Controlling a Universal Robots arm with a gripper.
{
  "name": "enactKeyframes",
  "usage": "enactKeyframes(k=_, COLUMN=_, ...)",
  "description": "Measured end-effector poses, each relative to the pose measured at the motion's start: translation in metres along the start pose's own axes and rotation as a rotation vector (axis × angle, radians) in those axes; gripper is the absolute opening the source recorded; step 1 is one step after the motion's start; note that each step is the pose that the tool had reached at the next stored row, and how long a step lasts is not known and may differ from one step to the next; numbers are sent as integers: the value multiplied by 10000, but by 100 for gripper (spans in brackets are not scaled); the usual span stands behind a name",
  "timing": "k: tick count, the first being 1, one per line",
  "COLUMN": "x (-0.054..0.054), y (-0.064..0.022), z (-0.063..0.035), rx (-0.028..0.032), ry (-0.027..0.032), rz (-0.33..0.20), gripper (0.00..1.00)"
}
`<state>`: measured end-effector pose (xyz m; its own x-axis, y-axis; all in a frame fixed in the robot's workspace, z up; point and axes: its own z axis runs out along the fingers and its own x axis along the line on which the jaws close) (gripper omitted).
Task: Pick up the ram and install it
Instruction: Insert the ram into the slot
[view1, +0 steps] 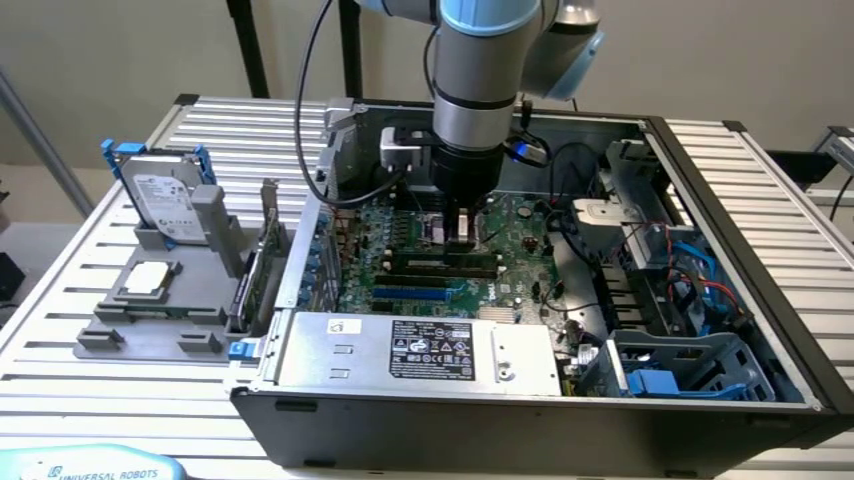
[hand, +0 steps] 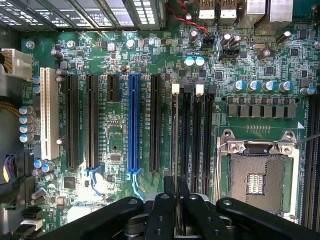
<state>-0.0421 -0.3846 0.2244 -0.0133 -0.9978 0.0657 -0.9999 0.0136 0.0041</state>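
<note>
My gripper (view1: 461, 238) hangs straight down inside the open computer case, over the green motherboard (view1: 514, 225). In the wrist view its black fingers (hand: 162, 215) stand close together, shut on a thin edge that I take for the ram (hand: 176, 220), seen edge-on. That edge lines up with the row of black memory slots (hand: 192, 135), nearest the one with a white clip (hand: 175, 89). In the exterior view the fingertips sit just above those slots (view1: 441, 265). Whether the ram touches a slot I cannot tell.
An empty processor socket (hand: 257, 175) lies beside the memory slots, a blue expansion slot (hand: 133, 125) on the other side. The power supply (view1: 427, 350) and case walls (view1: 747, 250) hem the board in. At the exterior view's left, a grey fixture (view1: 147, 330) holds a hard drive (view1: 167, 205), a silver processor (view1: 147, 280) and an upright green card (view1: 260, 270).
</note>
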Motion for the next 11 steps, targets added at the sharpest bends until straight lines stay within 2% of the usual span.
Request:
enactKeyframes(k=6, x=0, y=2, z=12, rx=-1, ry=9, rz=5, gripper=15)
enactKeyframes(k=7, x=-1, y=1, z=13, rx=0, ry=7, rz=4, gripper=22)
enactKeyframes(k=8, x=-1, y=0, z=12, rx=2, ry=4, rz=1, gripper=22)
enactKeyframes(k=11, x=2, y=0, z=-30, rx=-9, ry=6, rz=-1, gripper=22)
